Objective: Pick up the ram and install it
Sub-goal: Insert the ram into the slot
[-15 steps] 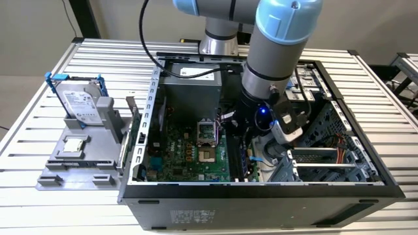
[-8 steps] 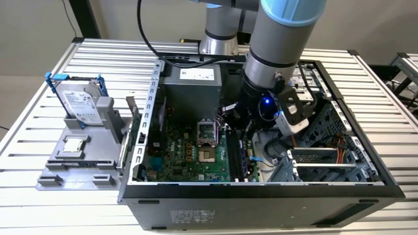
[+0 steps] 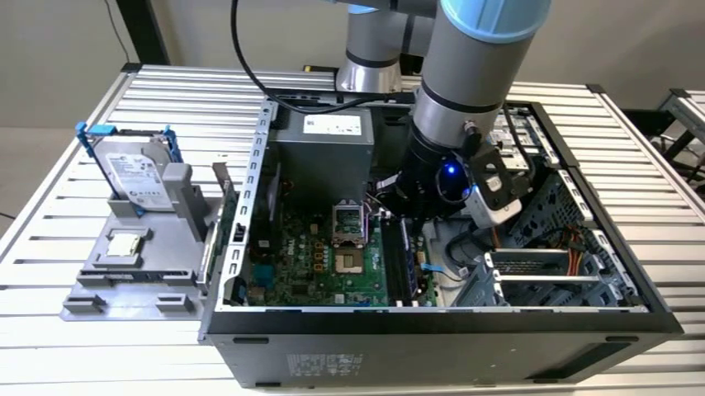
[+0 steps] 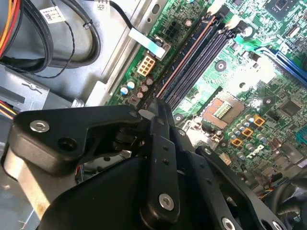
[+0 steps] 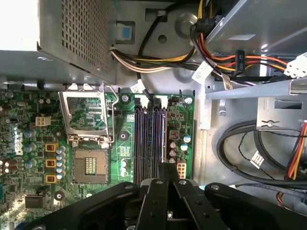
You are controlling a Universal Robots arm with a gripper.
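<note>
My gripper (image 3: 410,235) reaches down into the open computer case (image 3: 441,318), over the black memory slots (image 5: 144,143) of the green motherboard (image 3: 319,264). In both wrist views the black fingers (image 5: 158,196) are pressed close together. The ram (image 4: 184,60) shows edge-on as a thin brownish line that runs from the fingertips along the slot closest to the board's edge (image 5: 163,139). The gripper (image 4: 152,111) is shut on its near end. Whether the ram sits fully in the slot cannot be told.
An open processor socket (image 5: 88,165) lies beside the slots. The grey power supply (image 3: 319,157) stands at the back of the case, and cable bundles (image 5: 240,143) and drive bays crowd the far side. Outside the case, a grey fixture holds a silver hard drive (image 3: 138,169) and a small square chip (image 3: 125,243).
</note>
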